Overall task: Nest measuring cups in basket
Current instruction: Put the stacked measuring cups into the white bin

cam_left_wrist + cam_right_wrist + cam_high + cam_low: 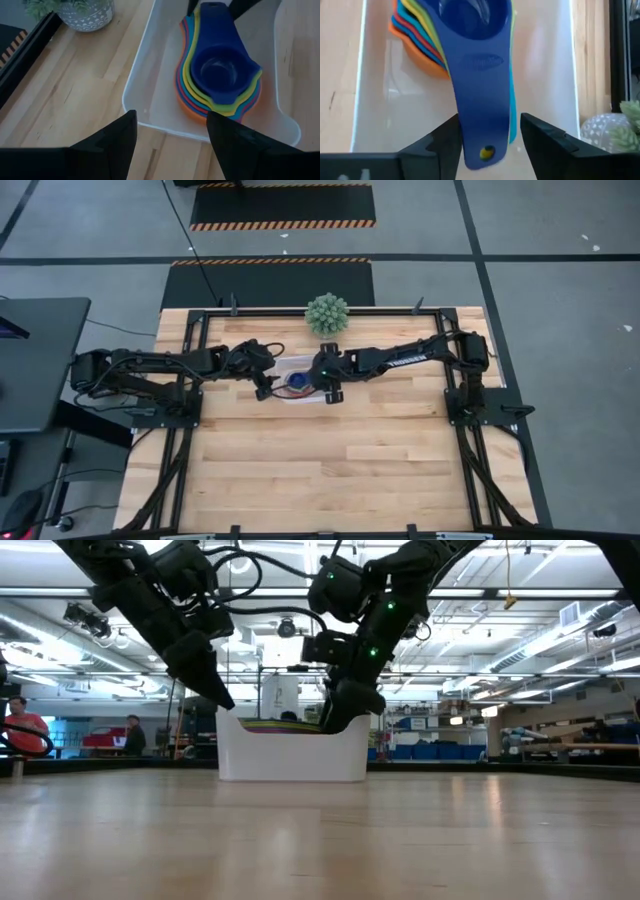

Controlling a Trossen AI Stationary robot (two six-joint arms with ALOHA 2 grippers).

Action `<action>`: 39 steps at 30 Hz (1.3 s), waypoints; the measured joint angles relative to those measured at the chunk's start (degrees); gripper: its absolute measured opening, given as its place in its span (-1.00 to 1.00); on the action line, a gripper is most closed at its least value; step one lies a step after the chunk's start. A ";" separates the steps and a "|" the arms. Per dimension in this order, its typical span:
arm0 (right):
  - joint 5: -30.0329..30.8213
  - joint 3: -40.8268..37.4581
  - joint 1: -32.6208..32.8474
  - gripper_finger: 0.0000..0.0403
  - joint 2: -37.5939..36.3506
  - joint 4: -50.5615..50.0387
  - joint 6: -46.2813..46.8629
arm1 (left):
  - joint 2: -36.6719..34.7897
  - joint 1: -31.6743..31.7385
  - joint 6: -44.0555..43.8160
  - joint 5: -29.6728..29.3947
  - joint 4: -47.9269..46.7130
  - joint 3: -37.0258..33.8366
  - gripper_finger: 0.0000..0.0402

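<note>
The basket is plain white. In it, the measuring cups stack in bands of colour: dark blue on top, then yellow, green, light blue, red and orange at the outer edge. The dark blue handle has a hole showing yellow through it. The table is pale wood in light and tan strips, framed in black. The plant is pale green, in a grey pot with a white triangle pattern. Both arms are black.
</note>
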 joint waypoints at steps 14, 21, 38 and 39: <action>0.89 2.40 0.10 0.23 -6.22 -9.77 5.48 | 0.02 0.04 2.34 3.54 3.20 -0.02 0.18; -2.73 -3.43 0.27 0.23 -10.00 -4.03 7.59 | 0.00 0.03 2.36 3.46 7.85 -2.84 0.02; -13.77 -2.17 1.30 -0.12 -5.87 1.17 7.23 | -14.15 0.20 1.07 2.92 12.54 -9.99 -0.12; -14.28 -2.14 1.04 -0.16 -5.51 1.49 7.26 | -14.57 0.18 1.07 2.91 12.67 -9.99 -0.12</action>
